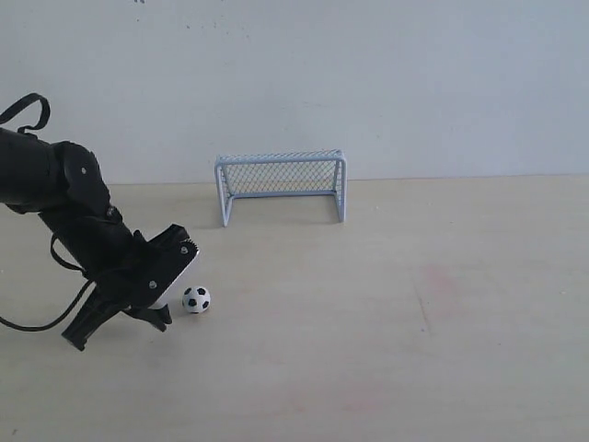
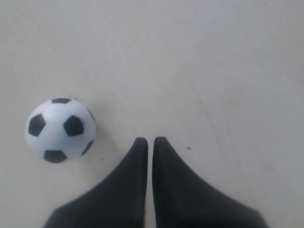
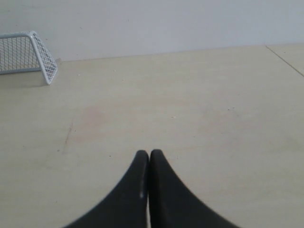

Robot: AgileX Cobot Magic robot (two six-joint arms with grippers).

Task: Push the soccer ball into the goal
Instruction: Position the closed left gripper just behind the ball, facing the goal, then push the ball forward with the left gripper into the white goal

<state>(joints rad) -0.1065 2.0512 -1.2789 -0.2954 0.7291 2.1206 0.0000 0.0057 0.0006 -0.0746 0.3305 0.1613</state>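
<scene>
The small black-and-white soccer ball (image 1: 195, 299) (image 2: 60, 130) rests on the pale wooden table, well in front of the goal (image 1: 281, 185) (image 3: 28, 52), which stands by the back wall with its mouth facing the ball. My left gripper (image 1: 164, 318) (image 2: 150, 140) is low at the table just left of the ball, shut with nothing between its fingers; the ball lies beside the tips, close but apart. My right gripper (image 3: 149, 153) is shut and empty over bare table, and does not show in the exterior view.
A faint reddish stain and a thin dark scratch mark the tabletop (image 1: 433, 285) right of centre. A white wall rises behind the goal. A table seam (image 3: 285, 59) runs at the far right in the right wrist view.
</scene>
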